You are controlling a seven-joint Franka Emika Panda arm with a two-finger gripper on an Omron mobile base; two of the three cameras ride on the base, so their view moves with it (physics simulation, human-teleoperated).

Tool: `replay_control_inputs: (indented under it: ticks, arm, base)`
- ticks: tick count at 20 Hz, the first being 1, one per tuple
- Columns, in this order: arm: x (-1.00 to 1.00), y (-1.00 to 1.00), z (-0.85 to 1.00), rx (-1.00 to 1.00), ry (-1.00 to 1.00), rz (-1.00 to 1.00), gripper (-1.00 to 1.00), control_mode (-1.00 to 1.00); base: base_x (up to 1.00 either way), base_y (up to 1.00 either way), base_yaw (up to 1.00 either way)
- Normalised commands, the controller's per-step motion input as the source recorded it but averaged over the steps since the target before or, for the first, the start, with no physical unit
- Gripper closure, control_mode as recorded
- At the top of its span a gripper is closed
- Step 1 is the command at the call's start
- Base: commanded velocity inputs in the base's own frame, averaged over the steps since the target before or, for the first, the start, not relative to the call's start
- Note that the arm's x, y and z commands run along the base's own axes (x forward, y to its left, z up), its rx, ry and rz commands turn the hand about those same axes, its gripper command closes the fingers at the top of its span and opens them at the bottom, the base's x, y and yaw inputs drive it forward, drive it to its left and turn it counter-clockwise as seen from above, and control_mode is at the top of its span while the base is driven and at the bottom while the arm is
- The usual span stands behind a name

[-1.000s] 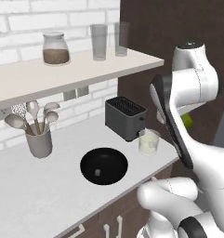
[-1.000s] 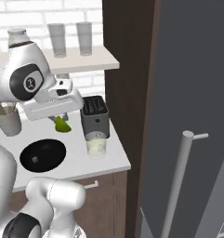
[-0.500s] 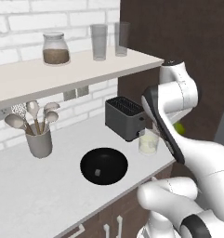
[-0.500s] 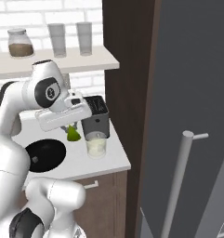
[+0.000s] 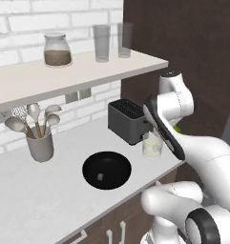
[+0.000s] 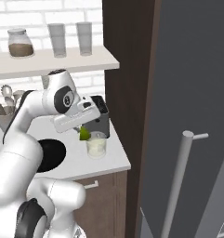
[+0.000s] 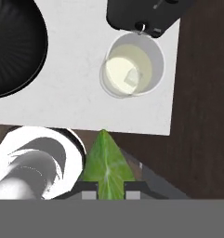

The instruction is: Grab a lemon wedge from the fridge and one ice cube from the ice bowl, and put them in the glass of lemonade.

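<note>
My gripper (image 7: 108, 189) is shut on the green lemon wedge (image 7: 106, 167), which sticks out from between the finger tips. In the right base view the gripper (image 6: 82, 131) holds the lemon wedge (image 6: 84, 135) just above and left of the rim of the glass of lemonade (image 6: 96, 145). In the hand view the glass of lemonade (image 7: 132, 70) lies ahead, with a pale squarish shape in its liquid. The black ice bowl (image 5: 107, 170) sits left of the glass (image 5: 152, 145) and holds a small ice cube (image 5: 101, 177). The grey fridge door (image 6: 192, 93) stands at the right.
A dark toaster (image 5: 130, 120) stands right behind the glass. A utensil holder (image 5: 39, 143) sits at the back left of the counter. The shelf (image 5: 78, 71) above carries a jar and two tall glasses. The counter edge (image 7: 171, 93) runs close to the glass, and the fridge handle (image 6: 178, 186) is near.
The arm has swung toward the glass and dropped lower, carrying the lemon wedge with it. The bowl and glass have stayed put.
</note>
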Motion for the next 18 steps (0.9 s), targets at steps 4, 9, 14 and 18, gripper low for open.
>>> replay_control_inputs:
  ticks: [4,9,14,18]
  arm:
    - [0.51,0.0,-0.31,0.0,0.0,0.01,1.0,-1.0]
    - [0.31,0.0,-0.22,0.0,0.0,0.0,1.0,-1.0]
    - [0.44,0.0,-0.21,0.0,0.0,0.0,1.0,-1.0]
    - [0.44,0.0,-0.23,0.0,0.01,0.0,1.0,-1.0]
  base:
    - [0.0,0.0,0.0]
    - [0.0,0.0,0.0]
    - [0.0,0.0,0.0]
    - [0.0,0.0,0.0]
